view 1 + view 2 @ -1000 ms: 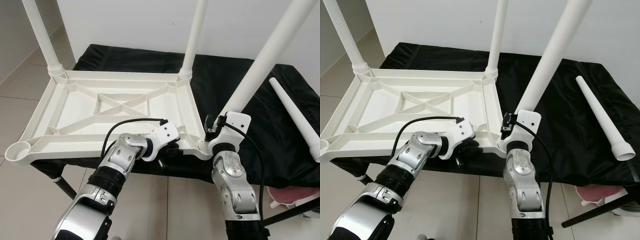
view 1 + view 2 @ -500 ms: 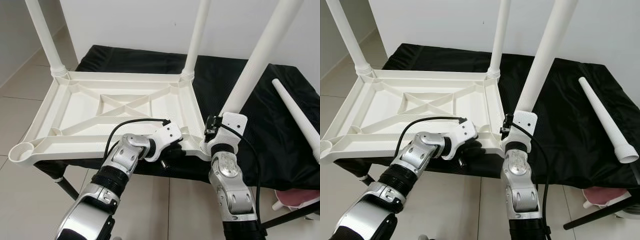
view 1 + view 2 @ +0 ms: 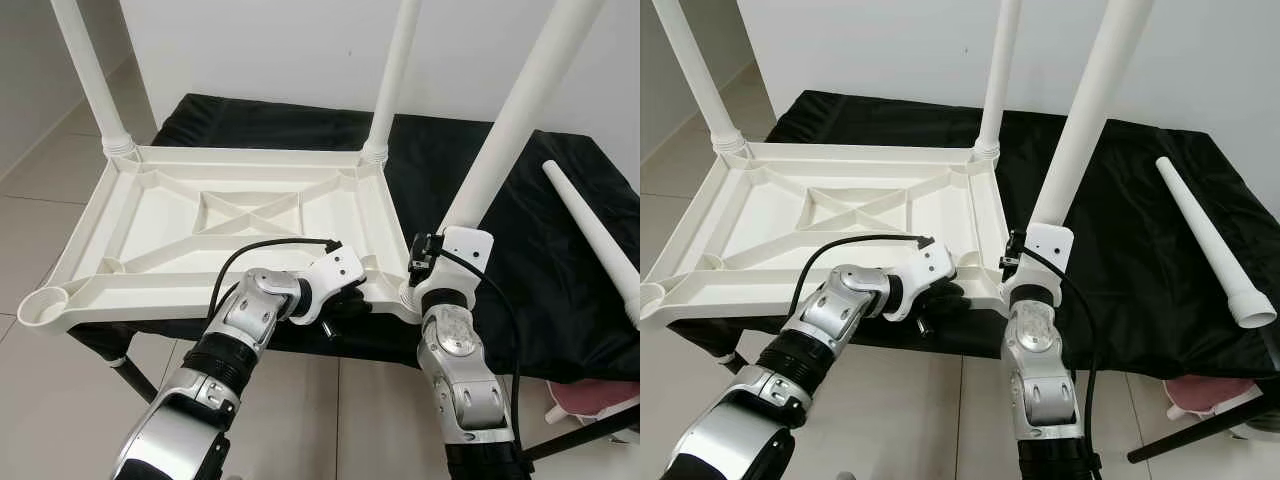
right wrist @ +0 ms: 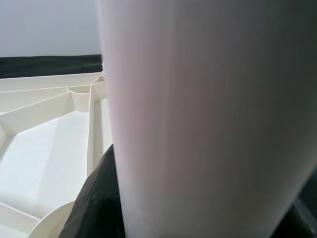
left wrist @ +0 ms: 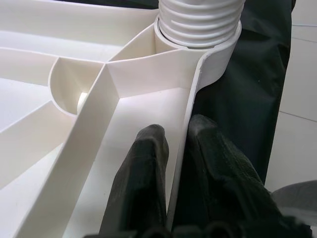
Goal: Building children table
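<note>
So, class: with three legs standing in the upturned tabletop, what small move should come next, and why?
Probably keep twisting the near-right leg home: the right tool grips its base, while the left tool pinches the tabletop rim to steady it.

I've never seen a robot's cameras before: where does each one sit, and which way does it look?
Left eye, right eye: on the head, looking down at the upturned tabletop and both silver arms.
Left wrist: along the left pincer, whose fingers clamp the tabletop's rim.
Right wrist: along the right pincer, close against the near-right leg.
Shared: the left wrist view and both eyes show that leg's threaded corner socket.
</note>
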`<state>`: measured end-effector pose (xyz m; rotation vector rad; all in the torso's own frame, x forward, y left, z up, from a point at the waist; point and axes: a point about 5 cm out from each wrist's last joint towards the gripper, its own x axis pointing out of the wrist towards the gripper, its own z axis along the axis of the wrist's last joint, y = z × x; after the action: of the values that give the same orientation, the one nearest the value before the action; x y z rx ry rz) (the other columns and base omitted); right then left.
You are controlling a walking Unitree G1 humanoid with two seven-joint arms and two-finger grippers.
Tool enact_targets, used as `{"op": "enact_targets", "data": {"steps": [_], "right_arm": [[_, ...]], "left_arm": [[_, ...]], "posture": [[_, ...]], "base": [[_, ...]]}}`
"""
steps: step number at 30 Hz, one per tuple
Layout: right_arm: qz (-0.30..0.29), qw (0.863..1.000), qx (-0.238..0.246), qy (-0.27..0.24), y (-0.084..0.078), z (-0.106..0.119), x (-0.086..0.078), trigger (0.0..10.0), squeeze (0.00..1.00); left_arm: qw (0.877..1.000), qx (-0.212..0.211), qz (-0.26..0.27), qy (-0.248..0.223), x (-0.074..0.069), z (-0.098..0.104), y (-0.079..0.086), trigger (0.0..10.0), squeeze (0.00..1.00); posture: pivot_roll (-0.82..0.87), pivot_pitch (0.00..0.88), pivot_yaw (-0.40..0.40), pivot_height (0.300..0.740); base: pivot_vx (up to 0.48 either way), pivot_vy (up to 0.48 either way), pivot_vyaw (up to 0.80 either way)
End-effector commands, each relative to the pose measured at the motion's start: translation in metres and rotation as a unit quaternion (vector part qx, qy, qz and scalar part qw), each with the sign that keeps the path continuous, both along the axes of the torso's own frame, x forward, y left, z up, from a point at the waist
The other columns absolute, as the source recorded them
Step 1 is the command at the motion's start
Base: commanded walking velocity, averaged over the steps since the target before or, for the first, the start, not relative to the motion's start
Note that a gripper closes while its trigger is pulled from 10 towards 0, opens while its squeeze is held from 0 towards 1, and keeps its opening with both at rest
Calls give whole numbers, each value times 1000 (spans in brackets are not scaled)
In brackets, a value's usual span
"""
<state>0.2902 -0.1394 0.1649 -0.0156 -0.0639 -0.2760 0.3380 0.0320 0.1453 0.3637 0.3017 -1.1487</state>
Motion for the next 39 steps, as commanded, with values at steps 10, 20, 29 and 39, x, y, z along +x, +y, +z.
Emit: {"op": "enact_targets", "data": {"steps": [10,20,29,39], "right_arm": [[-62,978,-5,198,-26,-77,-20,10000,0],[-62,978,-5,198,-26,-77,-20,10000,0],[-62,978,-5,198,-26,-77,-20,10000,0],[5,990,-13,138,-18,-54,-7,10000,0]], "left_arm": [[990,-29,98,-93,18,33,5,10000,0],[990,-29,98,-93,18,33,5,10000,0],[990,-29,98,-93,18,33,5,10000,0],[976,-95,148,-127,10,41,22,10000,0]], "posture": [[-13,137,-2,740],[-13,137,-2,740],[-13,137,-2,740],[-17,0,0,740]], "base": [[0,0,0],[0,0,0],[0,0,0],[0,0,0]]}}
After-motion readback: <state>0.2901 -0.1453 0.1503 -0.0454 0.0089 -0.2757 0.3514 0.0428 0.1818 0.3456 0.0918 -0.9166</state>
